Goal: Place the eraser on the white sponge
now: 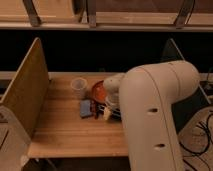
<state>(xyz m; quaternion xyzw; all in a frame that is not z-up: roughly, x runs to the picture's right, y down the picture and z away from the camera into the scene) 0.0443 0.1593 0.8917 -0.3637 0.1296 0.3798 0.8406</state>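
Note:
My gripper (102, 111) is low over the wooden table (60, 125), at the end of the large white arm (155, 100) that fills the right foreground. A blue block-like object (86, 108) lies on the table just left of the gripper. A small pale object (107, 114) shows at the gripper, and I cannot tell whether it is the eraser or the white sponge. The arm hides whatever lies to the right of the gripper.
A red-orange bowl (98, 90) sits just behind the gripper. A clear plastic cup (78, 86) stands to its left. A tall wooden panel (25, 95) walls the table's left side. A dark panel (172, 52) stands at the back right.

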